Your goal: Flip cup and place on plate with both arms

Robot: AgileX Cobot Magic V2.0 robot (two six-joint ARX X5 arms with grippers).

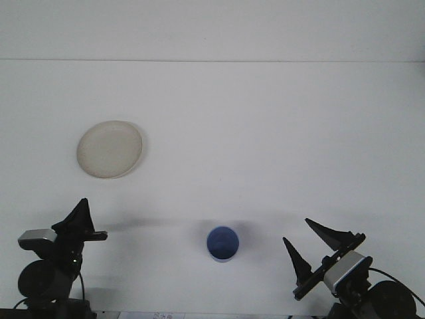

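Observation:
A blue cup point(222, 243) stands upright on the white table near the front edge, its mouth facing up. A pale round plate point(109, 149) lies at the left, farther back. My right gripper point(311, 244) is high above the table at the front right, to the right of the cup and apart from it, open with nothing between its black fingers point(329, 234). My left gripper point(84, 220) is rising above the table at the front left, well clear of cup and plate; its fingers overlap from this angle.
The white table point(265, 133) stretches back to a far edge near the top of the view. Cables trail beside both arm bases at the bottom corners.

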